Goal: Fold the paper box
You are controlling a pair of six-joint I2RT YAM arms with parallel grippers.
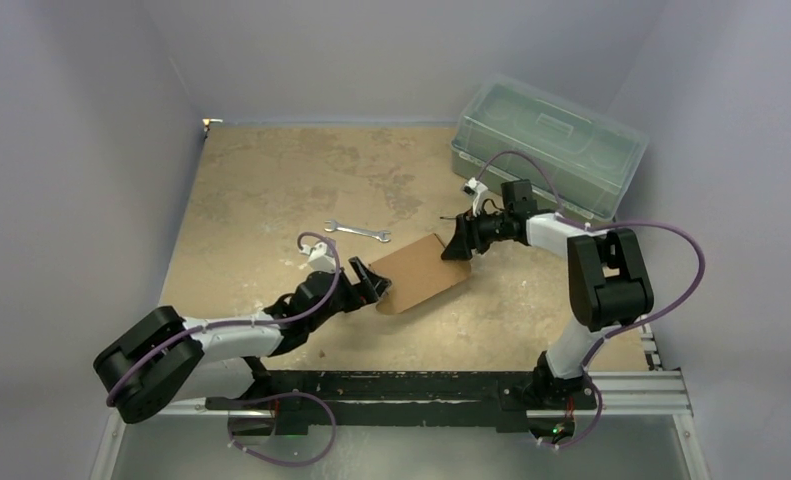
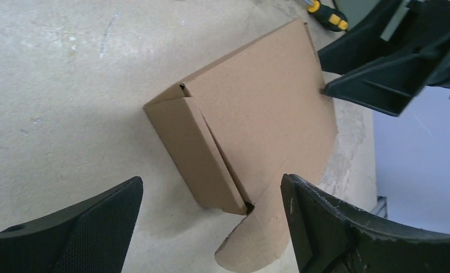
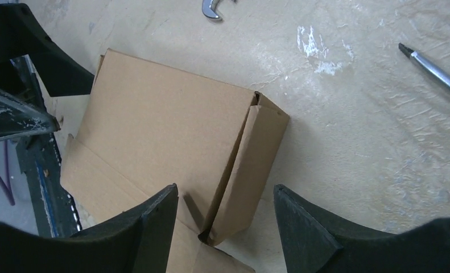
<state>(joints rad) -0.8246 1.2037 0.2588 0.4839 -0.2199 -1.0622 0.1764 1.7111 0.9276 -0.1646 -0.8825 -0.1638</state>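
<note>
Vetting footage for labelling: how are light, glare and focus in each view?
Top external: even, soft light, faint shadows, paper box sharp. Left wrist: crisp cardboard, no glare, left pincer dark in the foreground. Right wrist: sharp, slight shadow along the box's fold.

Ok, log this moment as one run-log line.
plain brown cardboard paper box: lying flat, partly folded, one side flap folded | left gripper: open, at box edge | right gripper: closing, straddling that flap

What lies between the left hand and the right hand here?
The flat brown cardboard paper box lies between the left hand and right hand, each at an opposite edge; the top external view shows this.
</note>
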